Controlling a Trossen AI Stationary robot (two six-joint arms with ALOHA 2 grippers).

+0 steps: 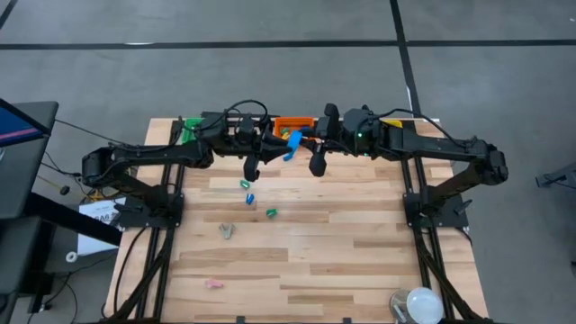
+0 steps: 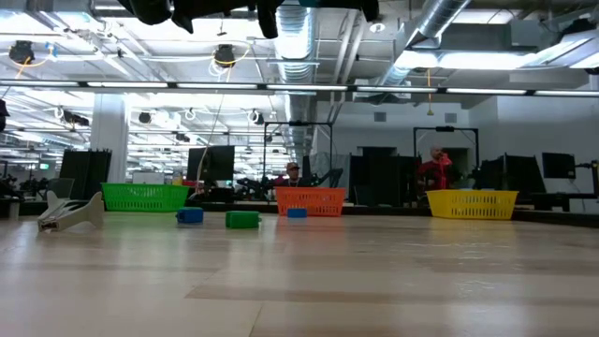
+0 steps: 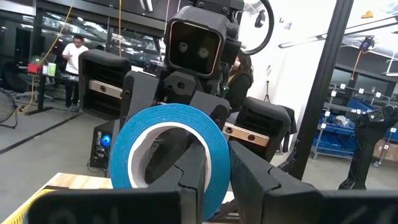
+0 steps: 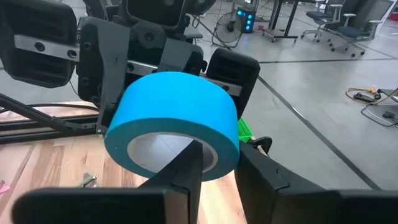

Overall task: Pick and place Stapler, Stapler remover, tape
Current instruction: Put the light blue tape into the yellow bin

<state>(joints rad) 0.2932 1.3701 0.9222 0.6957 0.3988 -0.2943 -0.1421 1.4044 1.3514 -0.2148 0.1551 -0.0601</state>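
High above the table's far middle, a blue tape roll (image 4: 173, 122) is pinched through its wall by both the right gripper (image 4: 219, 167) and the left gripper (image 3: 214, 163), with the orange basket (image 1: 290, 123) seen beyond.

Robotics lab: exposed ceiling ducts (image 2: 298, 37), workstation monitors (image 2: 208, 164).

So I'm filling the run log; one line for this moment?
phase: handover above table | left gripper: shut on tape | right gripper: closing on same tape | orange bin: below
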